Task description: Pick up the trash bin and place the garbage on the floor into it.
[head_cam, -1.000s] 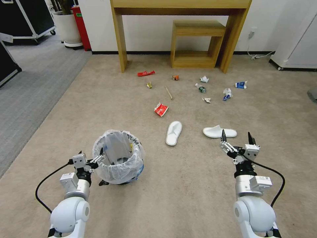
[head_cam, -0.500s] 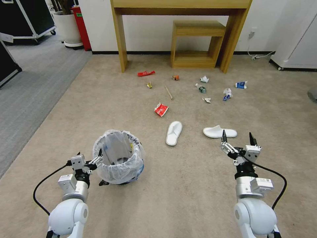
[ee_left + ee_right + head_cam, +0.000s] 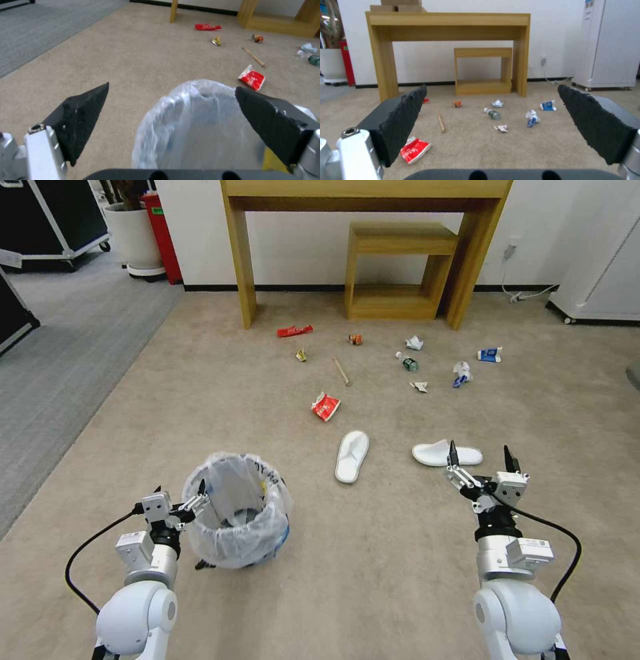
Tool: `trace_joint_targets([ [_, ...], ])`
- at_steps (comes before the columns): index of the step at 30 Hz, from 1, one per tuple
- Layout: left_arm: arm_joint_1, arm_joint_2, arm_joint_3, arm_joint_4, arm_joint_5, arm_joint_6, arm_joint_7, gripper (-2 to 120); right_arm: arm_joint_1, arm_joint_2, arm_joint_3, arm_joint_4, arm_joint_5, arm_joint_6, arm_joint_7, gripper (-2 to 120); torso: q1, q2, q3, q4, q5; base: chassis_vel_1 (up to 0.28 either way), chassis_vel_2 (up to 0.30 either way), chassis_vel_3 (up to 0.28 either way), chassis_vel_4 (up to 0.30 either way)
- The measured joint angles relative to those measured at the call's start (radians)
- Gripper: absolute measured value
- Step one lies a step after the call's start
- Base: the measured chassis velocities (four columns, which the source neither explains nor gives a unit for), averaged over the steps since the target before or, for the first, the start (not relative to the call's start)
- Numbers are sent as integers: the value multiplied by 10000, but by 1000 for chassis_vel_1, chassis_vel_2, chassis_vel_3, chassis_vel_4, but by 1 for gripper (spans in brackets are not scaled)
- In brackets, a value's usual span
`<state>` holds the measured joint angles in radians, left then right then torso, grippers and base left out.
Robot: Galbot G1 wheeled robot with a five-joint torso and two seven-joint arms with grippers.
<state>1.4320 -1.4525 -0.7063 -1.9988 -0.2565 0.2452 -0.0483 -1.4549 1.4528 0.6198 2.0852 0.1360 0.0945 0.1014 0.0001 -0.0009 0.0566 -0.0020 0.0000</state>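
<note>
Fingers of left gripper (image 3: 171,100) spread wide: black, wedge-shaped, rough-faced pads, one outside and one over the rim of the trash bin (image 3: 237,510), a small round blue tub under a crinkly translucent bag with black lettering; grip not closed. Left arm low, forearm pointing forward along the floor (image 3: 400,553), tan short-pile carpet. Right gripper (image 3: 483,463) also spread wide, holding nothing, poised above carpet just short of a white slipper (image 3: 445,453). Beyond the fingertips, well apart: garbage (image 3: 325,406) — red wrapper, wooden stick, small bottle, crumpled paper. Right wrist view shows the wooden table (image 3: 448,21) upright against a white wall
</note>
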Motion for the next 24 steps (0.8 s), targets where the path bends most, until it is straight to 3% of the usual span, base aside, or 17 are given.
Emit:
trace_joint_targets([
  [24, -210, -11, 69, 331, 45, 3, -17, 100, 277, 19, -66, -260, 101, -247, 175, 100, -1, 0, -2, 0, 0, -21, 21, 18, -22],
])
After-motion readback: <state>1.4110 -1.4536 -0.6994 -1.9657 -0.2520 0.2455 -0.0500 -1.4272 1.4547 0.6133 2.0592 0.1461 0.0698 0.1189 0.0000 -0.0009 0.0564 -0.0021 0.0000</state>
